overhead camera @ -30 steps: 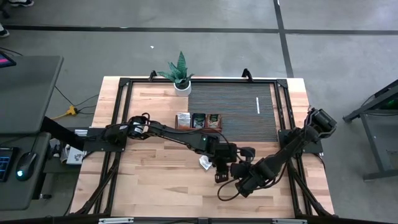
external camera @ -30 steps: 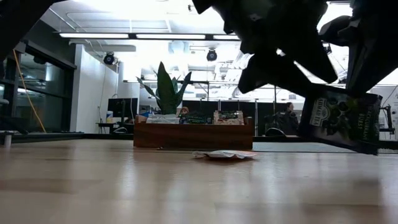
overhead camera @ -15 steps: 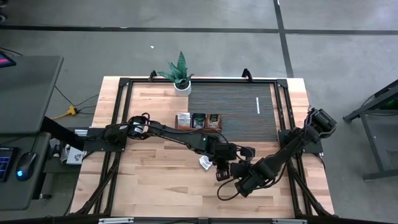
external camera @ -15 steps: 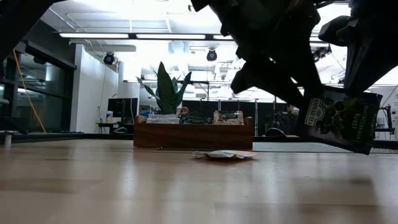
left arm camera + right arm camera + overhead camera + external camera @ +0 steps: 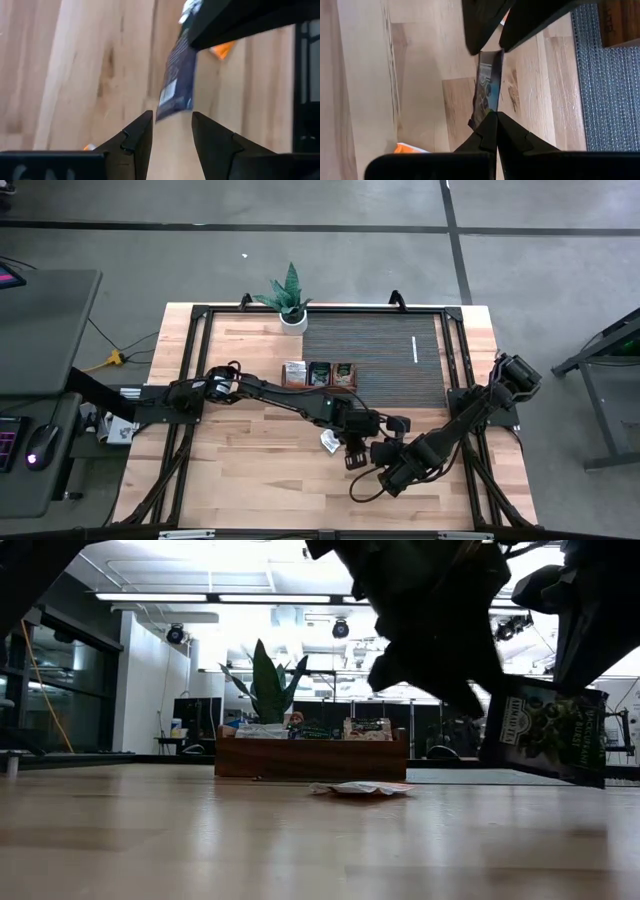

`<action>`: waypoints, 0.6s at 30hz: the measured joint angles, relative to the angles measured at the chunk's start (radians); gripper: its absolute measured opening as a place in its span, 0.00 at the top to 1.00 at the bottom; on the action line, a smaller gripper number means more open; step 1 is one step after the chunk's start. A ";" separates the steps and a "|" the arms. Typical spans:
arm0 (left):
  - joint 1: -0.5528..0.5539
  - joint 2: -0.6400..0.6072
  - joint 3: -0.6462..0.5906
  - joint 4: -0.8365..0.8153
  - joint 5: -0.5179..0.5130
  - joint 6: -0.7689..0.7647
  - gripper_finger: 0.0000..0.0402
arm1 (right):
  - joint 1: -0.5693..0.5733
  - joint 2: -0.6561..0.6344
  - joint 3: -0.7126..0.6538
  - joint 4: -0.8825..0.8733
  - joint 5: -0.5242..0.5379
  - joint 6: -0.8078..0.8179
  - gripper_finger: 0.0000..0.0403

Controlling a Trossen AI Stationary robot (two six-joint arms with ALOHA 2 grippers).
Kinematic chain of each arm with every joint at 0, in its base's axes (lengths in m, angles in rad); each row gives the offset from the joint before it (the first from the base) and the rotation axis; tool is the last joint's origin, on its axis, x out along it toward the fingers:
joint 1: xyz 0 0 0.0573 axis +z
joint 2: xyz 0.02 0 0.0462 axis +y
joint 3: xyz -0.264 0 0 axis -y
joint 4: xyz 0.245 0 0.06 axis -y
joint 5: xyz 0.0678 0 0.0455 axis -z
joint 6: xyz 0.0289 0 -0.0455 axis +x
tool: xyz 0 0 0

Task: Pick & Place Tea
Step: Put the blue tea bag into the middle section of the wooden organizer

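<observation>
Right pincer (image 5: 491,131) clamped on edge of dark tea sachet (image 5: 489,87), holding it upright above surface (image 5: 250,480), likely handover. Left pincer (image 5: 171,131) apart, fingers straddling sachet's far edge, not yet closed. Orange-white sachet (image 5: 328,442) flat at 9 o'clock of pincers. Tray (image 5: 320,375) at 12, holding more sachets. Versus a second earlier: left pincer nearer sachet, opening unchanged.

You're in a lab or workshop: taped concrete floor (image 5: 400,270), a framed wooden table (image 5: 250,470), ceiling strip lights (image 5: 220,597).
</observation>
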 joint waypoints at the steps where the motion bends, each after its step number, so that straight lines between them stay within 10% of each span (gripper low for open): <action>1: 0.000 0.000 0.000 0.015 0.009 0.000 0.66 | 0.000 0.000 0.000 0.000 0.000 0.000 1.00; 18: 0.000 0.000 0.001 0.077 -0.013 0.002 0.66 | 0.000 0.000 0.000 0.002 0.001 0.028 1.00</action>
